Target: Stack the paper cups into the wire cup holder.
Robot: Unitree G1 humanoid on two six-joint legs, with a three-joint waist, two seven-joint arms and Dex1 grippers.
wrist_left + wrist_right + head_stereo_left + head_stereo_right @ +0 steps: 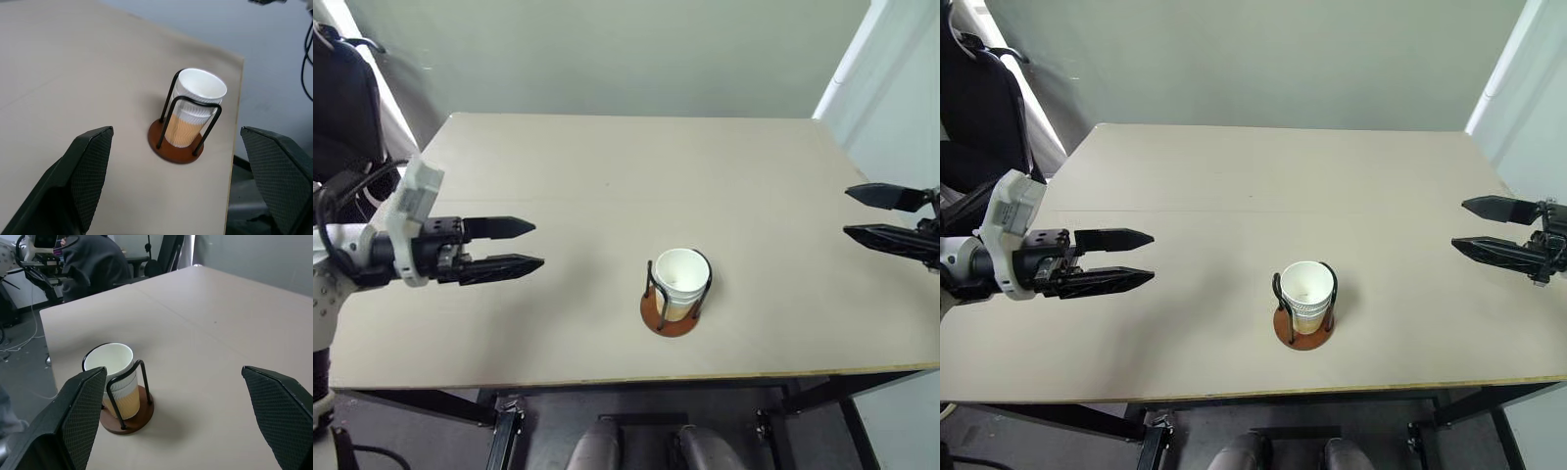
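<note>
I see the paper cups (681, 279) nested in the wire cup holder (675, 315) near the tabletop (607, 176) front edge, between my claws. Left claw (527, 246) and right claw (857, 212) hang well apart from it, fingers spread, bare tabletop around.

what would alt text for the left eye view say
Paper cups sit nested upright in the wire cup holder near the front edge of a beige table. The left gripper and right gripper hang open at either side, both empty.

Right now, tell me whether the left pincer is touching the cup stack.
Apart. In the left eye view, the open left pincer hovers well to the side of the cups, with bare table between them.
</note>
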